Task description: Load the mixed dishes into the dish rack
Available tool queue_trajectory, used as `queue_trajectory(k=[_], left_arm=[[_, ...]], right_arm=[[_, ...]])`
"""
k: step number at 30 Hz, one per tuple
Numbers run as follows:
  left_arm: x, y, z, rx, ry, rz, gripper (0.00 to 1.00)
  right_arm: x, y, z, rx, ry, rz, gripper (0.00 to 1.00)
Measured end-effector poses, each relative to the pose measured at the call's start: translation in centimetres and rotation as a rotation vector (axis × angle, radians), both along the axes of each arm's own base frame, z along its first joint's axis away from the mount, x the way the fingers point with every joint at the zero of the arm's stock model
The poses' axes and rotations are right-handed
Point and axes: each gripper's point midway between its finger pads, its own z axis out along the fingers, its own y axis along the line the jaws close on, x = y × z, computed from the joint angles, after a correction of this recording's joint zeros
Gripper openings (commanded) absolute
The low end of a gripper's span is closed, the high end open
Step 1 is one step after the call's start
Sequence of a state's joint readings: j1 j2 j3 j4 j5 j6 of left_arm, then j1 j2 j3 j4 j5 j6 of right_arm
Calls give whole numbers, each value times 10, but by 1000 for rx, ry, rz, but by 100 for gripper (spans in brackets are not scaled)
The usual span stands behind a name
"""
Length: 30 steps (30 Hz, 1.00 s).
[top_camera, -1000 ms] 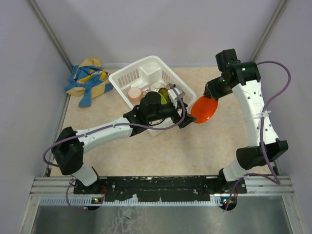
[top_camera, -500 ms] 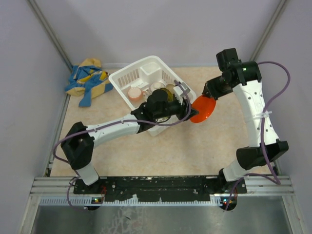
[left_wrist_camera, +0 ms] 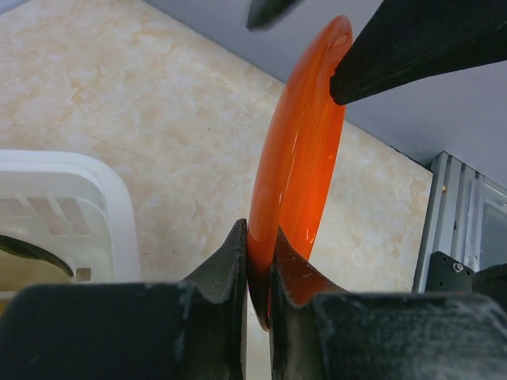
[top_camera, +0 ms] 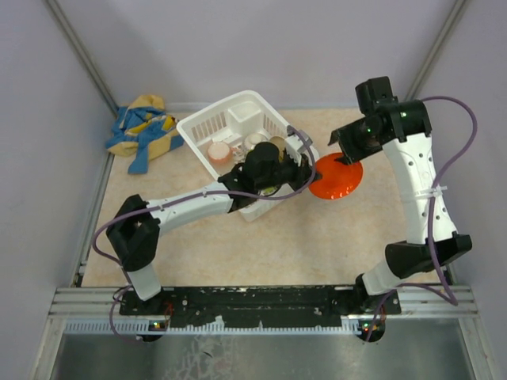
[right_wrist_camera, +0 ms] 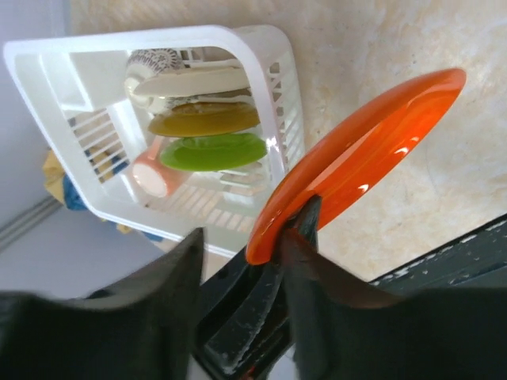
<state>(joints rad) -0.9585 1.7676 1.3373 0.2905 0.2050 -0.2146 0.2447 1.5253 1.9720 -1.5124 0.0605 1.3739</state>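
Observation:
The orange plate (top_camera: 337,178) hangs in the air just right of the dish rack (top_camera: 230,111), between both grippers. My left gripper (left_wrist_camera: 260,261) is shut on the plate's (left_wrist_camera: 305,150) lower rim, one finger on each face. My right gripper (right_wrist_camera: 245,253) stands open around the opposite rim of the plate (right_wrist_camera: 372,142), which touches only one finger, with a gap to the other. Inside the rack (right_wrist_camera: 158,39) stand a lime-green plate (right_wrist_camera: 214,152), a brown-yellow plate (right_wrist_camera: 202,120), a cream plate (right_wrist_camera: 190,81), a patterned bowl (right_wrist_camera: 150,62) and a pink cup (right_wrist_camera: 150,176).
A blue and yellow cloth (top_camera: 142,131) lies crumpled at the far left by the wall. The left arm (top_camera: 190,207) stretches across in front of the rack. Metal frame rails run along the table's left and near edges.
My left gripper reached right and closed on the orange plate's rim. My right gripper's jaws opened from their grip on it. The plate now shows more of its face from above.

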Motion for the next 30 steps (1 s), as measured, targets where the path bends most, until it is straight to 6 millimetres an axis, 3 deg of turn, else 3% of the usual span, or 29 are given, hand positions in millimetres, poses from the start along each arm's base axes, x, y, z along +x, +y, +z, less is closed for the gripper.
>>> queue_trajectory(k=[4, 6, 7, 12, 17, 21, 24, 27, 30], left_arm=[[2, 1, 1, 19, 2, 14, 0], [4, 2, 1, 28, 3, 22, 0], [5, 3, 0, 34, 6, 29, 0], [16, 13, -5, 59, 37, 54, 0], [37, 38, -4, 64, 129, 63, 0], [51, 61, 21, 25, 182, 74, 0], [47, 78, 48, -34, 221, 48, 0], [37, 86, 76, -94, 264, -10, 0], [28, 89, 93, -124, 302, -65, 0]], right_arm=[[2, 1, 10, -4, -44, 29, 75], [1, 0, 15, -6, -67, 38, 95], [1, 0, 18, -7, -80, 41, 99], [-5, -4, 44, -28, -227, 98, 100], [-27, -12, 59, -91, -470, 214, 100], [-40, -6, 79, -162, -666, 395, 99], [-41, 10, 93, -206, -812, 577, 93], [-40, 23, 93, -245, -878, 724, 82], [-37, 31, 87, -269, -889, 831, 80]])
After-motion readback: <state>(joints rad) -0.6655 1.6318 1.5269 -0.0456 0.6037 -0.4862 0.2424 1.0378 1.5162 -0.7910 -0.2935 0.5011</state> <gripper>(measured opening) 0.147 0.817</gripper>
